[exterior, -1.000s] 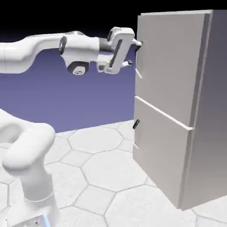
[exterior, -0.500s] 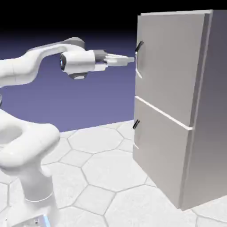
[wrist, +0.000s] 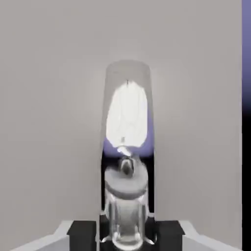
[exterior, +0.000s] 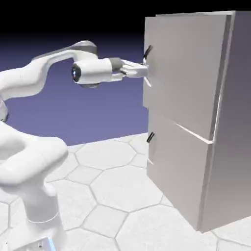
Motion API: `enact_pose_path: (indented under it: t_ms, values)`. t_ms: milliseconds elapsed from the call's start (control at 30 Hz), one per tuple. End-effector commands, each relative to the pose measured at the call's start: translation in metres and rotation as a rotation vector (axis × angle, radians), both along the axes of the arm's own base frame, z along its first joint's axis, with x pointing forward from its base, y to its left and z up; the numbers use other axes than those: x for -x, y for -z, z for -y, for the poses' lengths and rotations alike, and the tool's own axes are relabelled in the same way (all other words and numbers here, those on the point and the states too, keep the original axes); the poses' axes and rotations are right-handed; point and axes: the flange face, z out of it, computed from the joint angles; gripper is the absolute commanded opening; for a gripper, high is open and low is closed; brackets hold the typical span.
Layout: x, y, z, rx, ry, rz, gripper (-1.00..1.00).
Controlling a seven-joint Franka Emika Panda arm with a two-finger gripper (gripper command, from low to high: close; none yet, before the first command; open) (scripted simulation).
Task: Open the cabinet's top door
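Jaws: clenched on the handle (wrist: 126, 147), one dark fingertip (wrist: 81, 235) pressed close against each side of the silver bar in the hand view. Filled the middle of that view with the bar, bright and glossy at its upper part, round silver fitting at its lower end. Showed nothing but flat grey panel of the top door (wrist: 49, 98) behind the bar, apart from a thin strip of blue-violet backdrop (wrist: 246, 49) down the right edge, dark below.

Seen from the exterior view: reached level and pointed to the right, met the top door (exterior: 186, 68) at its left edge, just below the dark upper end of the handle (exterior: 147, 51). Hung high above the floor, at the end of the white arm (exterior: 93, 71), wrist stretched out horizontally, thick base link lower left.

Top door: made up the upper front of the cabinet (exterior: 235, 122), tall grey box at the exterior view's right, standing on the hexagon-patterned floor. Stood slightly ajar, handle-side edge proud of the lower panel (exterior: 179, 171), bottom edge offset from that panel's top along the seam. Stayed near flush toward the far, hinge side.

Lower panel: sat flat and closed against the box, with its own small dark handle (exterior: 150, 137) near the upper left corner, well below the jaws and untouched.
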Motion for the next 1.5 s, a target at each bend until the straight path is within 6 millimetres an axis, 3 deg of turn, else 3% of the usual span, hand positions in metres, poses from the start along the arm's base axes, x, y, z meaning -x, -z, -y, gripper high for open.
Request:
enact_pose_path:
  t_ms: [0, 100, 433, 567, 767, 1100, 1467]
  values:
    - [-0.001, 0.000, -0.001, 0.001, 0.002, -0.001, -1.00]
    - [0.000, 0.002, 0.001, 0.005, 0.000, -0.008, -1.00]
    - [0.065, 0.002, 0.044, 0.005, -0.203, -0.009, -1.00]
    - [0.097, 0.002, 0.074, 0.006, -0.320, -0.009, -1.00]
    - [0.130, 0.002, 0.112, 0.006, -0.452, -0.008, -1.00]
    - [0.167, 0.002, 0.173, 0.007, -0.639, -0.008, -1.00]
    - [0.196, 0.002, 0.255, 0.008, -0.869, -0.007, -1.00]
